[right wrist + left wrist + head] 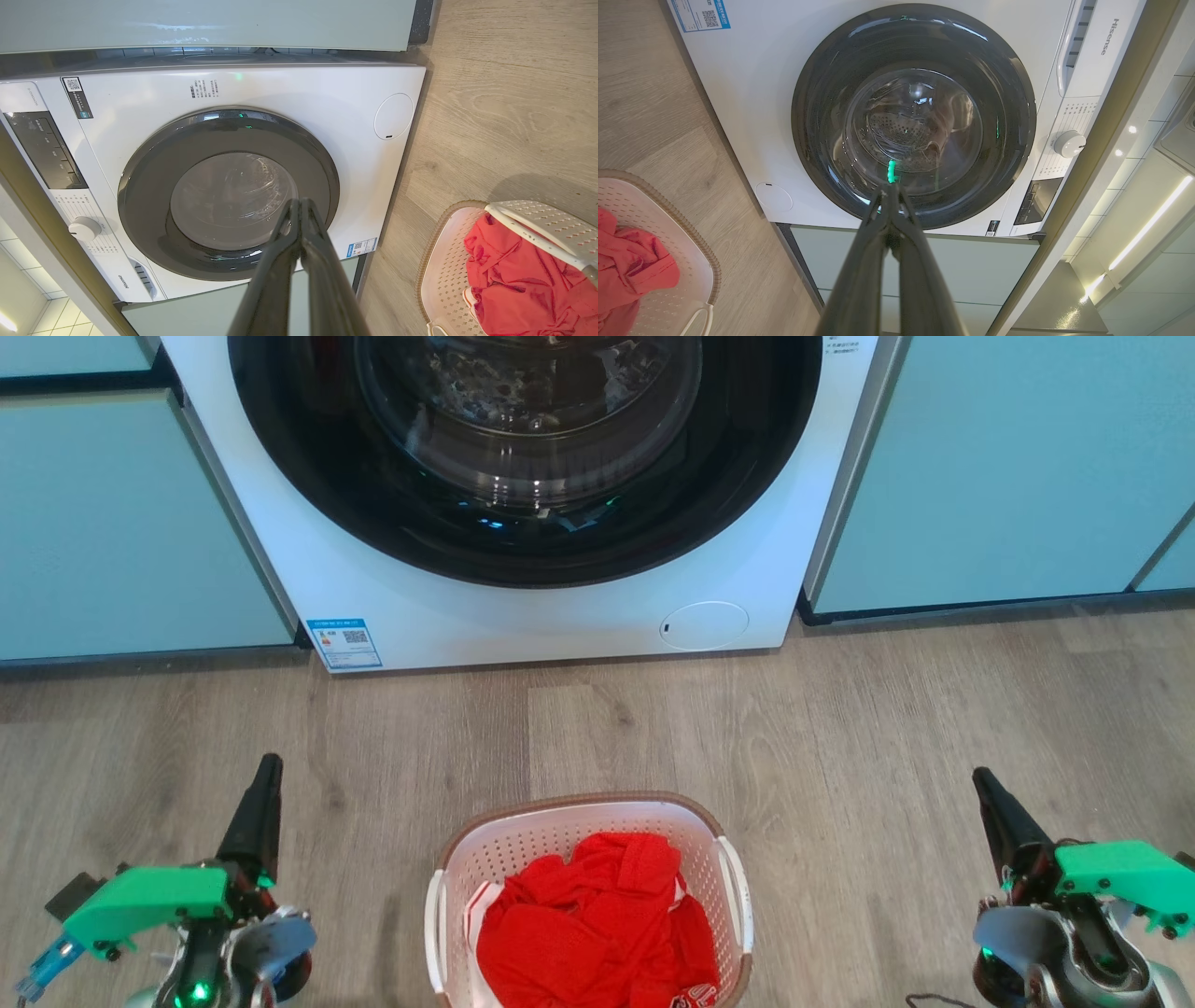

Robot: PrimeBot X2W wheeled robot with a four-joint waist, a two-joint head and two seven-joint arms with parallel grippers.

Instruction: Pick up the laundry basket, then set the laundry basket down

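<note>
I see the laundry basket (532,845) standing on the wood-look floor (840,728), out in front of the washing machine (579,616) with a bare strip of floor between them, about level with the machine's middle. Its brown woven-look rim faces up, and a white handle (435,924) shows on each short side. A crumpled red garment (597,924) lies inside against the perforated wall. My left gripper (268,767) hangs off to the basket's left and my right gripper (980,779) off to its right. Both are well apart from it, with fingers pointing toward the machine. In the left wrist view the left gripper (891,186) has its fingers pressed together with nothing between them, and the basket (691,280) sits at that view's lower left. The right wrist view shows the right gripper (299,203) likewise pressed together and empty, with the basket (448,261) at the lower right. The machine's round dark door (523,457) is closed. Pale green cabinets (1008,476) flank the machine on both sides, and a blue label (345,644) sits at its lower left corner.
</note>
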